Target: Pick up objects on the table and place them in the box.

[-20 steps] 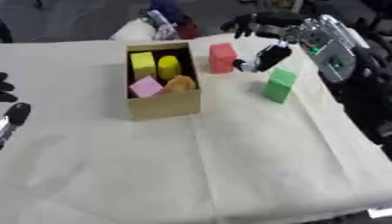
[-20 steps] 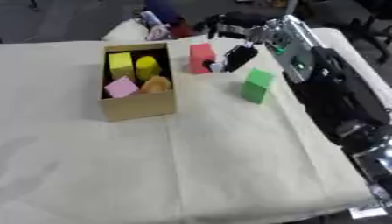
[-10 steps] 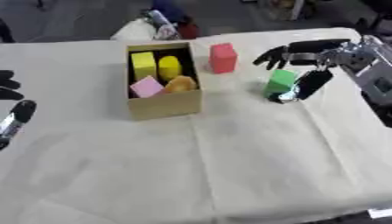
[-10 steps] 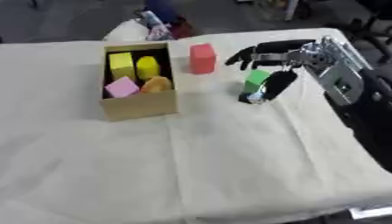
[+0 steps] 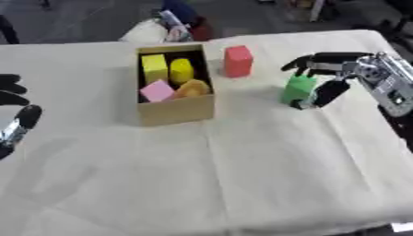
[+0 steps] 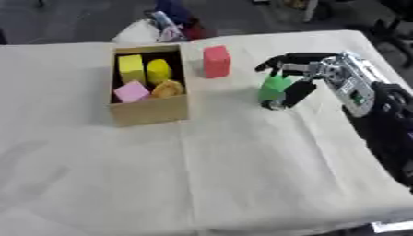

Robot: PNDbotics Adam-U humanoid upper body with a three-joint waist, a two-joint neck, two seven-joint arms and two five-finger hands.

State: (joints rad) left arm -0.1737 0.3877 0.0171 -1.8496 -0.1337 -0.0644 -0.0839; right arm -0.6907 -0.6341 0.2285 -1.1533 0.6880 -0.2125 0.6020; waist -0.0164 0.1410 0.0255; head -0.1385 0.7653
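Note:
A green block (image 5: 297, 89) stands on the cloth to the right of the cardboard box (image 5: 174, 110). My right hand (image 5: 367, 73) comes in from the right; its fingers curl over the block's top and far side, and the thumb lies against its near right side. A red block (image 5: 237, 60) stands upright just right of the box's far corner. Inside the box lie a yellow block (image 5: 154, 67), a yellow rounded piece (image 5: 181, 70), a pink block (image 5: 156, 91) and an orange piece (image 5: 192, 87). My left hand (image 5: 18, 123) rests open at the left edge.
The table (image 5: 242, 175) is covered in a cream cloth that falls away at the near and right edges. Beyond the far edge sit a white bag (image 5: 149, 32) and some red and blue clutter.
My right hand moved from beside the red block down to the green block and is still open round it. The red block and the box stayed put.

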